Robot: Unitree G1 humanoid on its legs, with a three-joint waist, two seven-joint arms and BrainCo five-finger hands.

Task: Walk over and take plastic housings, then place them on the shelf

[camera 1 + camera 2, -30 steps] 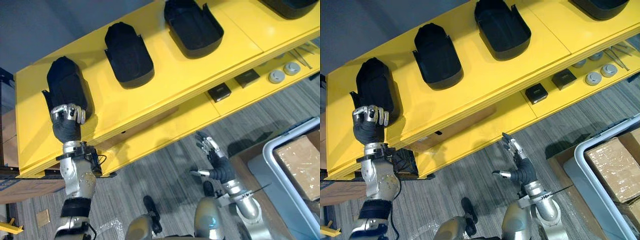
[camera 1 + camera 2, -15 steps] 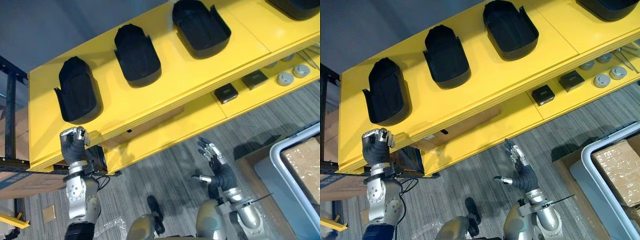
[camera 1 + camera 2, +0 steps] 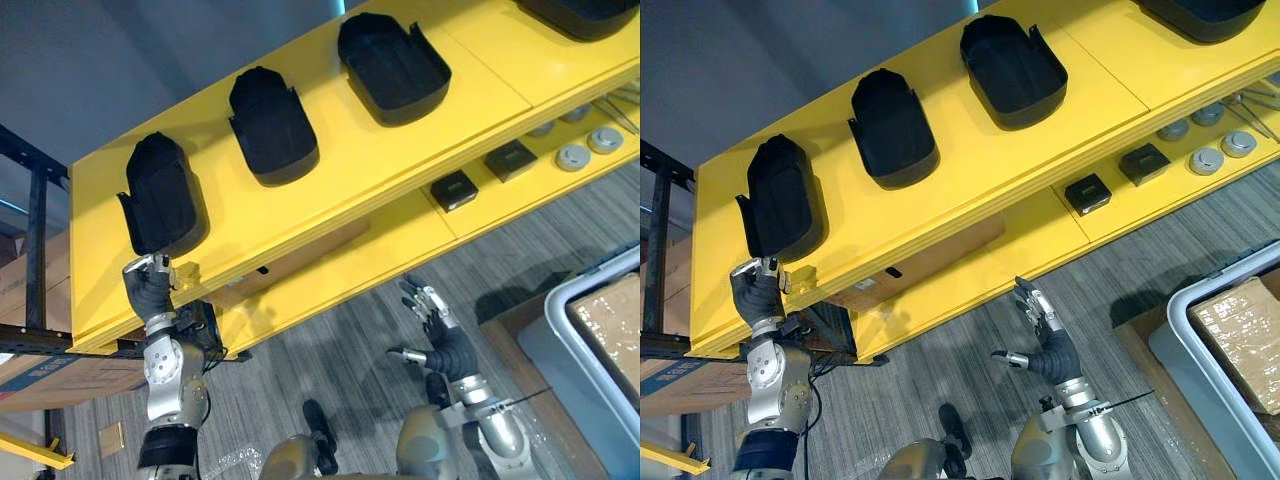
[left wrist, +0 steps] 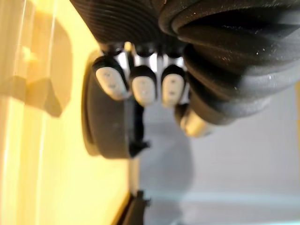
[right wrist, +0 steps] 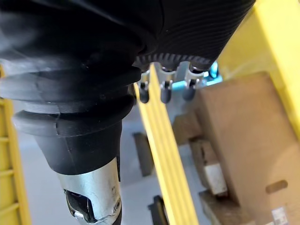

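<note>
Seemingly the placing is nearly done: the leftmost housing (image 3: 162, 195) lies flat on the shelf (image 3: 330, 170), in a row with the other housings (image 3: 272, 125) further along. What counts next is nudging the housing into place: press the closed left hand (image 3: 150, 285) against its near end, slowly, so that no finger catches the housing's near rim and drags it askew. That hand sits just short of the housing, its fingers (image 4: 143, 89) curled in loosely and holding nothing; I cannot tell whether a tip grazes it. The right hand (image 3: 440, 330) hangs over the floor, fingers spread, empty.
</note>
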